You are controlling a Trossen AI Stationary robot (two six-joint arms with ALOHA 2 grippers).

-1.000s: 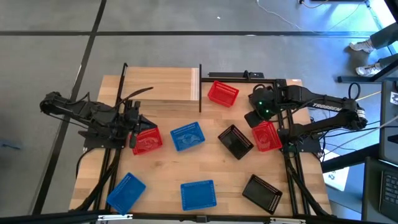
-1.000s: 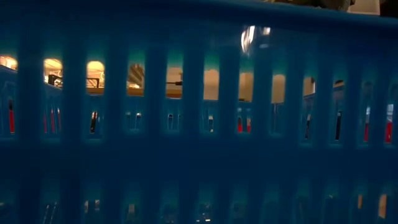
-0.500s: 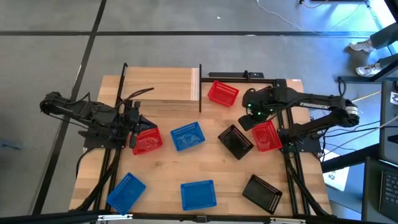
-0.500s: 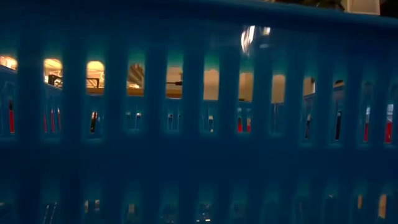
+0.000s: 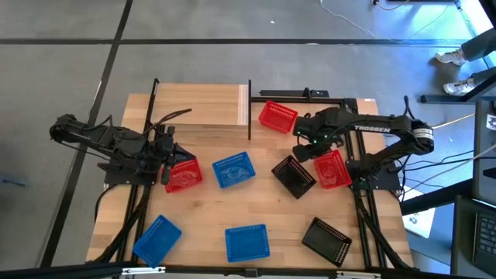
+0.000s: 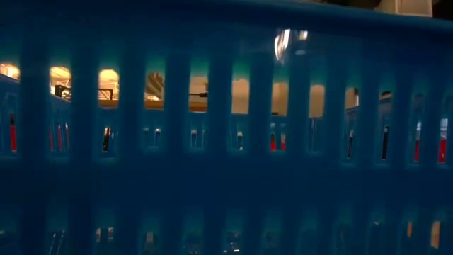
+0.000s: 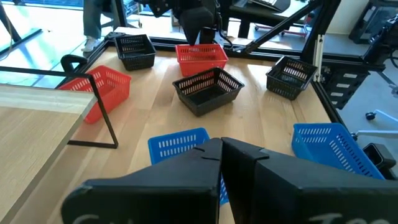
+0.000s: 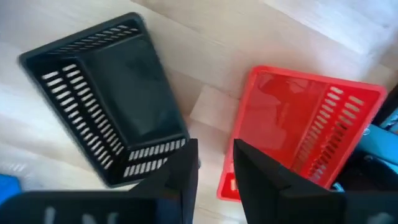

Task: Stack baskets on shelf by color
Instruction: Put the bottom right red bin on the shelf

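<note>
My right gripper [image 8: 216, 148] [image 5: 304, 149] points down, open, over the bare wood between a black basket [image 8: 109, 93] [image 5: 293, 177] and a red basket [image 8: 305, 124] [image 5: 332, 169]; nothing is between its fingers. My left gripper [image 7: 221, 144] [image 5: 172, 161] is shut and hovers by another red basket [image 5: 183, 175], holding nothing. A third red basket [image 5: 277, 116] lies right of the shelf [image 5: 201, 105]. Blue baskets lie at mid-table [image 5: 234, 169] and along the near edge [image 5: 157, 239] [image 5: 247, 242].
Another black basket [image 5: 325, 239] sits near right. The shelf has thin black posts [image 5: 249, 108]. A blue basket's wall [image 6: 226, 142] fills the low view. Bare wood lies between the middle baskets and the near row.
My right gripper has come down, turning as it went, over the gap between the right-hand red basket and the black one. The baskets have stayed where they were.
</note>
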